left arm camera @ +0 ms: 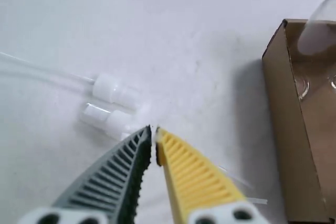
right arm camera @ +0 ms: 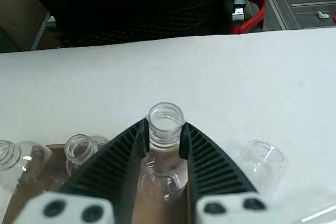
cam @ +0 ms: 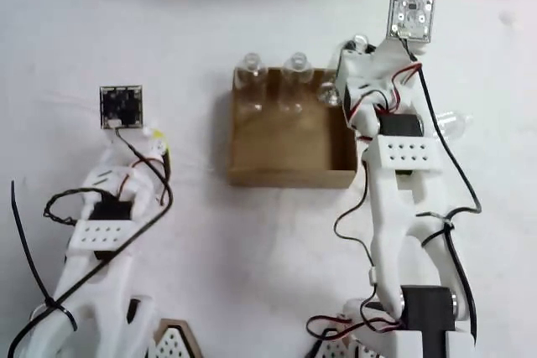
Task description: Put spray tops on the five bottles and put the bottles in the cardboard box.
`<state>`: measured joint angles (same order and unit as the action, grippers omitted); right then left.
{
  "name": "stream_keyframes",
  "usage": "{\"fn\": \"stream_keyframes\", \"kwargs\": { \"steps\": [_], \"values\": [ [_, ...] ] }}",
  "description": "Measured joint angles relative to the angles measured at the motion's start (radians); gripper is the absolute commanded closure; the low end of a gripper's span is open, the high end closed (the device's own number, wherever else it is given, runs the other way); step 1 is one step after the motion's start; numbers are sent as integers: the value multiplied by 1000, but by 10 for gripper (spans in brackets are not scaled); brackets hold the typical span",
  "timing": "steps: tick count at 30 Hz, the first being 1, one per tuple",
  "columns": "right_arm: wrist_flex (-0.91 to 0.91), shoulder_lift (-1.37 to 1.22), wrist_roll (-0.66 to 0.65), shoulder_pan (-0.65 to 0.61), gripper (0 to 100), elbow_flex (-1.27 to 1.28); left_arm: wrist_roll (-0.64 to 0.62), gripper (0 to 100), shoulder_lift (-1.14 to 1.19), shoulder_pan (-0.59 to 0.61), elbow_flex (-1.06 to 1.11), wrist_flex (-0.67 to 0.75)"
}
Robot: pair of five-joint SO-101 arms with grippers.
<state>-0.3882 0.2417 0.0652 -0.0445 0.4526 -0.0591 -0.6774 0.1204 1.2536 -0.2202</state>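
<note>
1. The right gripper (right arm camera: 164, 141) pinches the neck of an uncapped clear plastic bottle (right arm camera: 166, 121), upright at the far right corner of the open brown cardboard box (cam: 289, 177) mid-worktop.
2. A second clear bottle (cam: 250, 73) and a third clear bottle (cam: 295, 71) stand against its far wall.
3. A fourth clear bottle (cam: 449, 126) lies near the white worktop's (cam: 210, 31) right edge.
4. The left gripper (left arm camera: 154, 131), fingers pressed together and empty, points at two white spray tops (left arm camera: 111, 87), perhaps touching the nearer one.

Five bottles (right arm camera: 10, 156) (right arm camera: 79, 148) (right arm camera: 165, 121) (right arm camera: 260, 163), two spray tops (left arm camera: 113, 88) (left arm camera: 107, 119) (one box (cam: 289, 175))
</note>
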Motion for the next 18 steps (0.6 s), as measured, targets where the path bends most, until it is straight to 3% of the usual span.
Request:
{"fn": "stream_keyframes", "kwargs": {
  "steps": [7,13,18],
  "values": [
    [147,-37,-5,-2,981,41,0,976,0,0,0,0],
    [241,-152,-172,-51,981,43,2,976,0,0,0,0],
    [255,-158,-193,-51,981,43,2,976,0,-3,0,0]
  ]
}}
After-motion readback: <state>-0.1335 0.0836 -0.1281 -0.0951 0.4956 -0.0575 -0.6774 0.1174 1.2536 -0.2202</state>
